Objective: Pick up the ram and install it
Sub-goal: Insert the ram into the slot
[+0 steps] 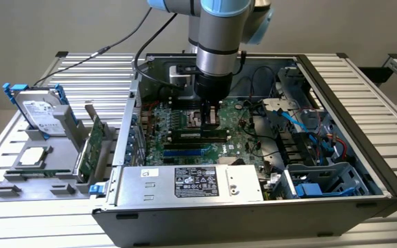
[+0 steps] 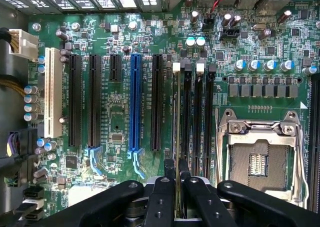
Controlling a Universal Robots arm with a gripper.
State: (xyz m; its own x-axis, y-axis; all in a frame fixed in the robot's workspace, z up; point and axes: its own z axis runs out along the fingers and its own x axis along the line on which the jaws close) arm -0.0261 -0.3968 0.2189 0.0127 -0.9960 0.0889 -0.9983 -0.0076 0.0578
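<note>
holding ram (image 2: 177,112) upright in gripper (image 2: 177,168) closed narrowly on its edge, aligning with black memory slots (image 2: 188,112) for straight seating

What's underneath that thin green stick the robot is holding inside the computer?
The ram, pinched between the fingers, hangs over the black memory slots on the green motherboard. The slot straight beneath is covered by the stick, so seating cannot be judged.

open computer case (image 1: 364,155) on slatted metal table (image 1: 364,72). robot arm (image 1: 219,46) reaches down inside; gripper (image 1: 211,123) pinches the ram (image 1: 198,133) at the motherboard (image 1: 184,150) slots. exterior view's left: grey tray (image 1: 40,175) with hard drive (image 1: 40,111), expansion card (image 1: 91,147), processor chip (image 1: 34,156).
</note>
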